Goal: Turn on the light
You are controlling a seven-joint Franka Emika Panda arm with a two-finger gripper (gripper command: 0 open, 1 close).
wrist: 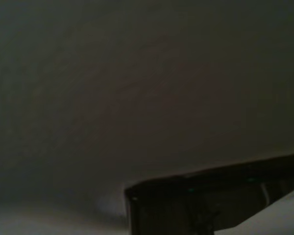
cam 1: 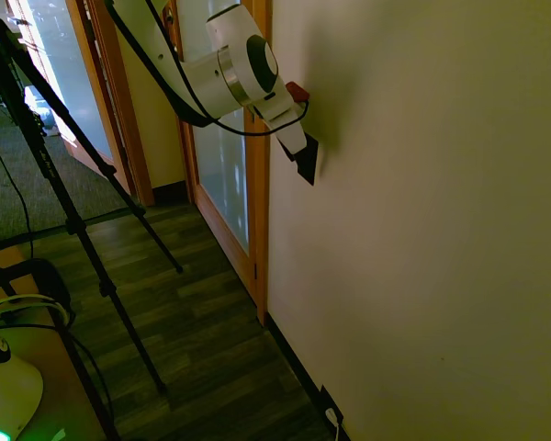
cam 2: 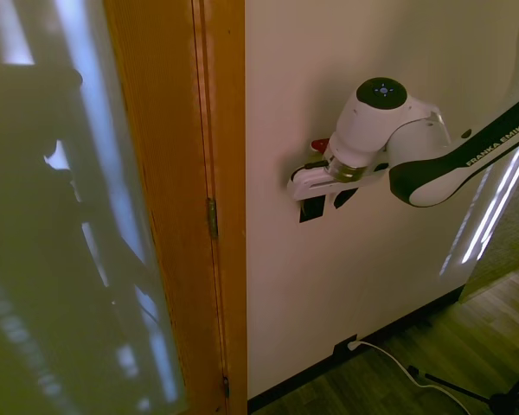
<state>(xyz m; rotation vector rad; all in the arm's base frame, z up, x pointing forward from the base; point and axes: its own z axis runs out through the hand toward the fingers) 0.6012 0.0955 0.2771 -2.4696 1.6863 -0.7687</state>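
Switch (cam 2: 311,208) half-hidden behind pincer (cam 2: 327,202), against wall (cam 2: 372,285)

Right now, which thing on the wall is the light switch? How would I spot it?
Find the wooden door frame, then move onto the pale wall beside it. The switch is the small black upright plate high up there, right at the robot's claw. The other dark plate, the outlet, sits down by the floor with a white cord.
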